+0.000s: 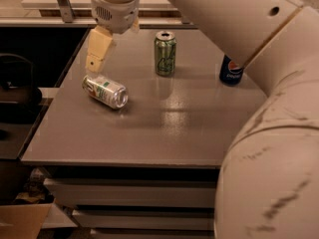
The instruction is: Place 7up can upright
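Note:
The 7up can is silver-white with green and red marks. It lies on its side on the left part of the grey table, its silver top facing the front right. My gripper hangs from the arm at the top of the view, just above and behind the can's left end. It holds nothing and does not appear to touch the can.
An all-green can stands upright at the back middle of the table. A blue Pepsi can stands at the back right, partly hidden by my arm, which fills the right side. A dark drop lies beyond the table's left edge.

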`<state>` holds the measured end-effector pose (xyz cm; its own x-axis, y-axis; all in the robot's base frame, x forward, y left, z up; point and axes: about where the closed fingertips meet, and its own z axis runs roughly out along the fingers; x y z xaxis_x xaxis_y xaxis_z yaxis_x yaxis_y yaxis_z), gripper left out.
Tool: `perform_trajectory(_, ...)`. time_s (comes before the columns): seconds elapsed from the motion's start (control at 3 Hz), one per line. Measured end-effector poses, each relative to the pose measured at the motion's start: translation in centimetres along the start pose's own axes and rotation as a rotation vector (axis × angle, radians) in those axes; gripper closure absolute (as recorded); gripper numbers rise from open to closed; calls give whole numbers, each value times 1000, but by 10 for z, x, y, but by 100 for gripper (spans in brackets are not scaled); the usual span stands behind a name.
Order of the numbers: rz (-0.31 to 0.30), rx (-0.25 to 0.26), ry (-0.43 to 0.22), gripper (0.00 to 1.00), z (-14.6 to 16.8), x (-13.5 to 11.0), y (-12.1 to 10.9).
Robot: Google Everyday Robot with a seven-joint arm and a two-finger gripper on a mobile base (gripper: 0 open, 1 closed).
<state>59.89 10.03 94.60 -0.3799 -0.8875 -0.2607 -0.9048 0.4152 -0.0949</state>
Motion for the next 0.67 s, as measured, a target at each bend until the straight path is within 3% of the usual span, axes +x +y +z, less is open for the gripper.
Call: perform_trajectory(0.67,112,-34,72,0,54,-10,12)
